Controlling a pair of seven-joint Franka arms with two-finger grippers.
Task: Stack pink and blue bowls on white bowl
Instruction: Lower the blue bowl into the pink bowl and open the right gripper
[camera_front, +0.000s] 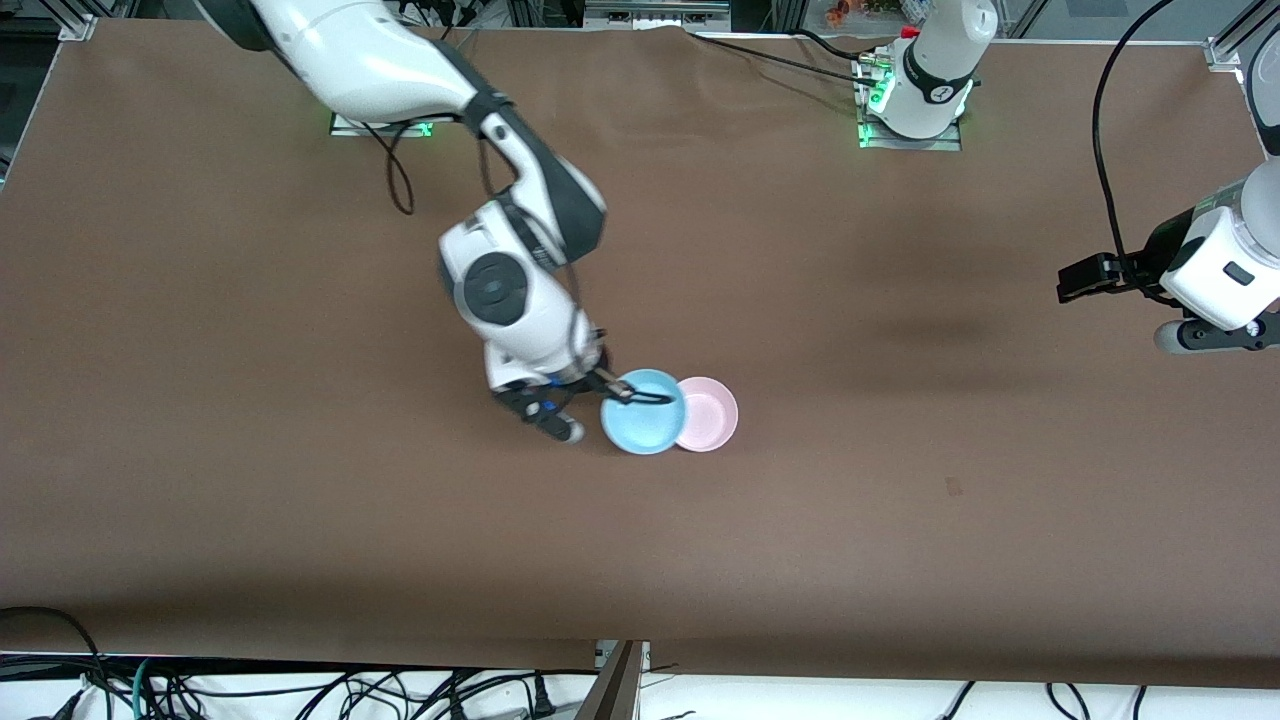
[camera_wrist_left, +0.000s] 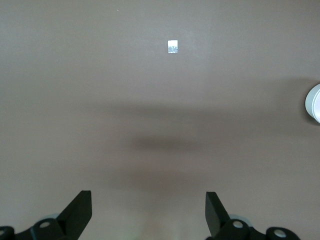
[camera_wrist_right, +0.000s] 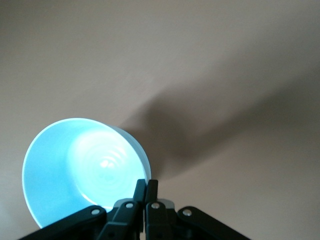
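**Blue bowl held over pink, white bowl unseen**

Nearest the front camera sits the blue bowl (camera_front: 643, 411), pinched at its rim by the right tool (camera_front: 625, 391), whose fingers are clamped tight on the wall of the bowl, one inside and one outside. From the right wrist view the blue bowl (camera_wrist_right: 82, 170) looks tipped, its hollow turned toward the lens, so I judge it is lifted off the table (camera_front: 300, 500) rather than resting flat. Just beside it, toward the left arm's end of the table, lies the pink bowl (camera_front: 708, 414); the blue rim overlaps the pink one in the front view, and I cannot tell whether they touch.

That overlap is what the coming move turns on: the pink bowl lies a short way sideways from the held bowl, toward the left arm's end, so a small shift in that direction and a lowering would seat blue in pink. The right arm is much the nearer of the two to both bowls.

No white bowl shows on its own; it may lie under the pink one, but I cannot tell.

Well apart, high over bare table at its own end, the left tool (camera_wrist_left: 148, 212) waits with its fingers spread wide and nothing between them
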